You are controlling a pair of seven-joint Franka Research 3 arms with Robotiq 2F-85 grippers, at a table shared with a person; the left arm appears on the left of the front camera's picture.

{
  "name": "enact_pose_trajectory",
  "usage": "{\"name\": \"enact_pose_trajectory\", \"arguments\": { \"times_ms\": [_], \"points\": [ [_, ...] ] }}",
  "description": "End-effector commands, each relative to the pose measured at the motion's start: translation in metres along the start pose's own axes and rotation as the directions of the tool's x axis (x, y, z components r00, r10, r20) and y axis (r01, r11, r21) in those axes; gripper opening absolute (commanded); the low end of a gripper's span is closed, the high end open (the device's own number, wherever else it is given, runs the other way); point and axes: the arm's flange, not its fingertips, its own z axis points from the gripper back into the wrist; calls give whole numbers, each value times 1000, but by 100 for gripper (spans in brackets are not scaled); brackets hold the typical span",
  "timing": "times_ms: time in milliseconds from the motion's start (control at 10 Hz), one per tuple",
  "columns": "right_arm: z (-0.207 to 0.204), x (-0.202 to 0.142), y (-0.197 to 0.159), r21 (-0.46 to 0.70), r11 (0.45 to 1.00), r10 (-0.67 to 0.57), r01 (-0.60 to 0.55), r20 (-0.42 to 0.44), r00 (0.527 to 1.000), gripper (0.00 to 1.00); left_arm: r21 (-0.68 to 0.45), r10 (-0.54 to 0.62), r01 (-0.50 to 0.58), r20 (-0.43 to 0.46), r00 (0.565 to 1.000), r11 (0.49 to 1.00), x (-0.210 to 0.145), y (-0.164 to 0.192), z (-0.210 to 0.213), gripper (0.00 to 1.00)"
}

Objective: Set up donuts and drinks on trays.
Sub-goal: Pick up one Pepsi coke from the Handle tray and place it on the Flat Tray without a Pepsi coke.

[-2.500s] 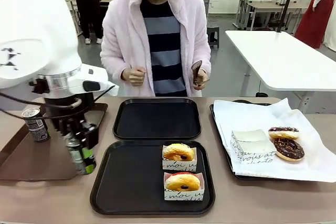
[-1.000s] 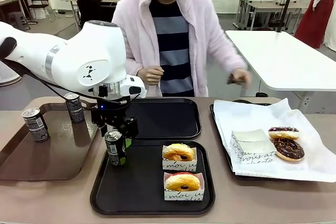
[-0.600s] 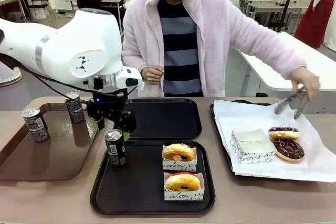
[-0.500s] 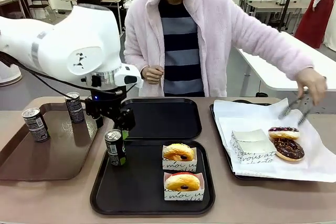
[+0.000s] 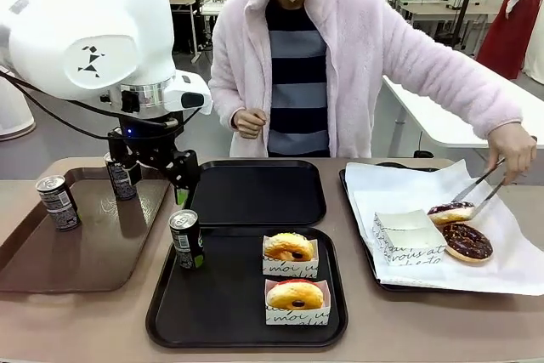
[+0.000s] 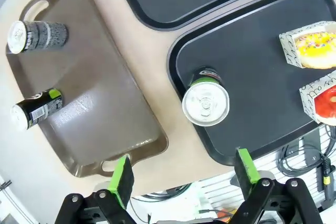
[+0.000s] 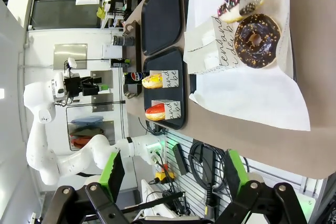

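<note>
Above the upright drink can [image 5: 187,238] at the left end of the near black tray [image 5: 221,303]: left pincer [image 5: 175,184], released, clear of it. Beside the can, two sleeved donuts [image 5: 289,248]. Far black tray [image 5: 255,195] just behind. Two more cans [image 5: 58,201] on the brown tray [image 5: 51,269]. Right pincer [image 7: 173,174] released, empty. In a person's tongs [image 5: 480,186], over the white paper [image 5: 399,184]: a sprinkled chocolate donut [image 5: 449,211].

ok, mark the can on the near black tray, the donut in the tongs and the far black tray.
can on the near black tray [image 5: 188,244]: front view, middle of its side.
donut in the tongs [image 5: 448,210]: front view, its glazed top.
far black tray [image 5: 255,195]: front view, bare floor.
</note>
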Motion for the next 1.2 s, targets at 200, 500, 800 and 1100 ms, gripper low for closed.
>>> {"name": "enact_pose_trajectory", "arguments": {
  "times_ms": [200, 500, 800, 1100],
  "points": [
    [1, 1, 0, 23, 1000, 18, -19, 12, 1000, 100, -82, 160, -163, -45, 986, 983, 16, 123, -6, 100],
    [1, 1, 0, 23, 1000, 18, -19, 12, 1000, 100, -64, 202, -213, -138, 969, 975, -9, 235, -28, 100],
    [1, 1, 0, 23, 1000, 18, -19, 12, 1000, 100, -66, 336, -344, -104, 936, 937, -32, 285, -33, 100],
    [1, 1, 0, 23, 1000, 18, -19, 12, 1000, 100, -70, 295, -305, -130, 947, 950, -39, 278, -41, 100]
  ]
}}
